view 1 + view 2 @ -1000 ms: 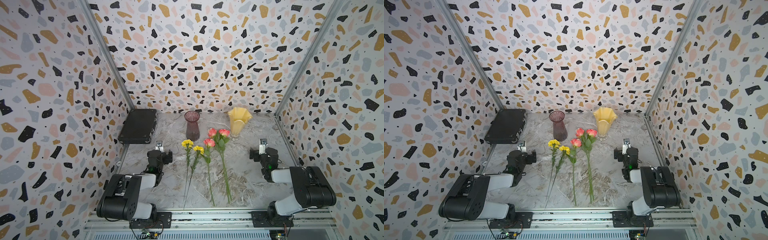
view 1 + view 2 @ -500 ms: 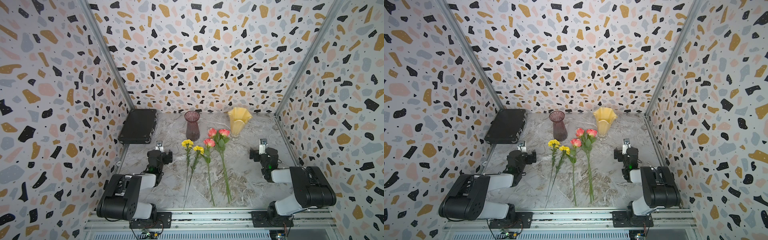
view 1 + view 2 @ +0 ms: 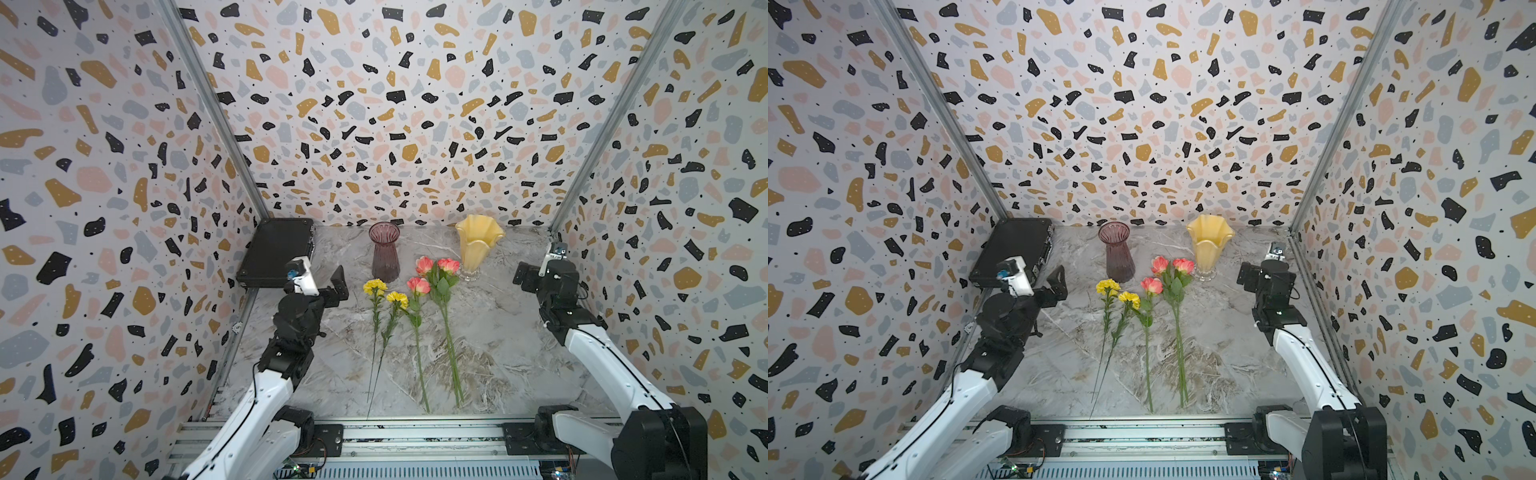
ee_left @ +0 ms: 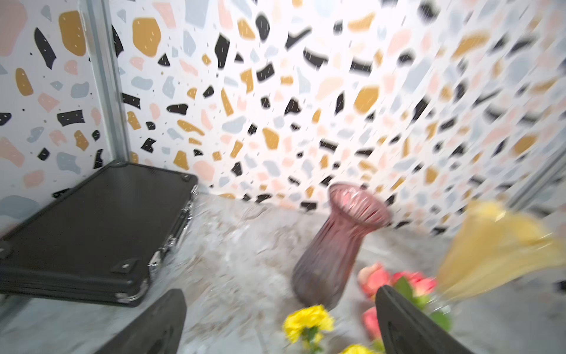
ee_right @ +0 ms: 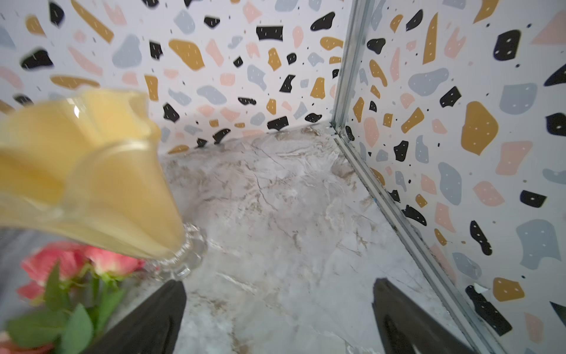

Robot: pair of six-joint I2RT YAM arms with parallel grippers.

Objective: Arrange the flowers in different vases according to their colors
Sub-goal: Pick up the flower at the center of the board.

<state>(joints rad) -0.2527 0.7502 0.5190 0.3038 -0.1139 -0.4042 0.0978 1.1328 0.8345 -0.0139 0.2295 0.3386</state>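
Holding left jaws spread wide, empty, just beside black case (image 3: 276, 251); holding right jaws spread wide, empty, near yellow vase (image 3: 477, 245). Seeing yellow flowers (image 3: 375, 286) and pink roses (image 3: 424, 264) lying flat on bench (image 3: 498, 332), just before upright purple vase (image 3: 385, 257).

You have a marble-look surface (image 3: 498, 332), grey-veined and smooth. The purple vase (image 3: 385, 257) is ribbed translucent glass; the yellow vase (image 3: 473, 249) is glossy, milky, with a clear glass foot. The black case (image 3: 274, 249) looks matt and finely textured, its latches (image 4: 155, 260) shiny metal.
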